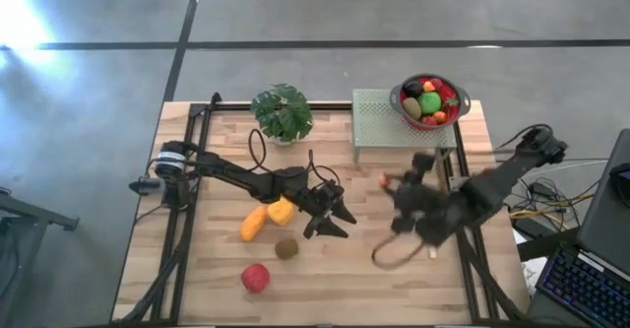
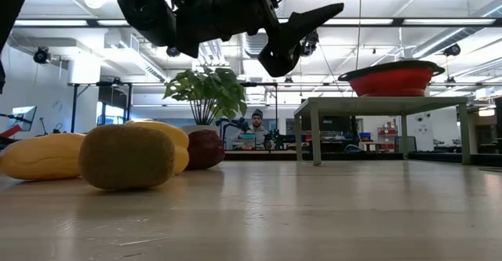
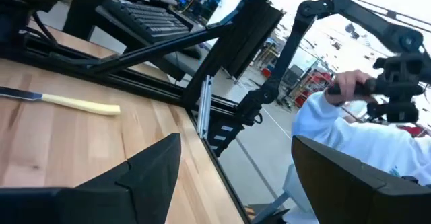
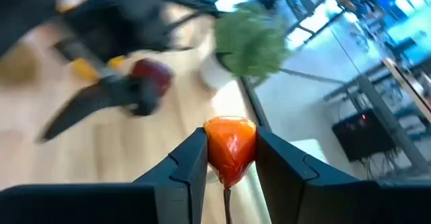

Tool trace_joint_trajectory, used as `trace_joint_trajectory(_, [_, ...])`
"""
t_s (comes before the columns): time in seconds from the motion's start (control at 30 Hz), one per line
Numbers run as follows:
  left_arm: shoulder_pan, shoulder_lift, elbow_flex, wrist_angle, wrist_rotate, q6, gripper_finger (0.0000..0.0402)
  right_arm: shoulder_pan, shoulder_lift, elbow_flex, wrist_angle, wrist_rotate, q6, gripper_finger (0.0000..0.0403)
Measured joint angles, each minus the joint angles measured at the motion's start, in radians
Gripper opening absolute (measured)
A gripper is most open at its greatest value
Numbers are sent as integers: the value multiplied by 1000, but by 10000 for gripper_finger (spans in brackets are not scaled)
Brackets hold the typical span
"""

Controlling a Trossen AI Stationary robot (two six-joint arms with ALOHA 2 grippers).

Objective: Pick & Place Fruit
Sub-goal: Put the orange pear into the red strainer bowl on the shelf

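Note:
My right gripper is above the table's middle right and is shut on a small orange-red fruit. My left gripper stands open over the table's middle with nothing between its fingers; the low view shows it well above the wood. Just to its left, a yellow fruit, an orange one, a brown one and a red one lie on the table. Several more fruits fill a red bowl standing on a pale green rack at the far right. My right gripper pinches the orange-red fruit by its two sides between its two fingers, at their free ends. The fingers come from the table's right, slanting downward. The fruit is lifted clear of the table.
A leafy potted plant stands at the far edge, left of the rack. A knife with a pale handle lies on the wood near the right arm. Black frame rails run along the table's sides. A person is beyond the near edge.

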Motion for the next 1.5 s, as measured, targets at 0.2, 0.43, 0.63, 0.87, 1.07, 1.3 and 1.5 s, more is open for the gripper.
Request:
trace_joint_trajectory(0.2, [0, 0, 0, 1, -21, 1, 287, -201, -160, 15, -26, -84, -35, 113])
trace_joint_trajectory(0.43, [0, 0, 0, 1, -22, 1, 287, -526, -296, 14, -25, -202, -121, 108])
trace_joint_trajectory(0.63, [0, 0, 0, 1, -47, 27, 287, -830, -314, 14, -25, -348, -175, 113])
trace_joint_trajectory(0.87, [0, 0, -1, 1, -47, 27, 287, -1100, -237, 13, -33, -440, -200, 113])
trace_joint_trajectory(1.07, [-1, 0, -1, -1, -47, 27, 287, -1248, -156, 12, -70, -438, -211, 108])
trace_joint_trajectory(1.3, [-1, 0, -1, -19, -47, 27, 287, -1378, -72, 12, -144, -434, -170, 116])
trace_joint_trajectory(1.5, [-1, 0, -1, -27, -47, 28, 287, -1406, -43, 14, -163, -415, -146, 103])
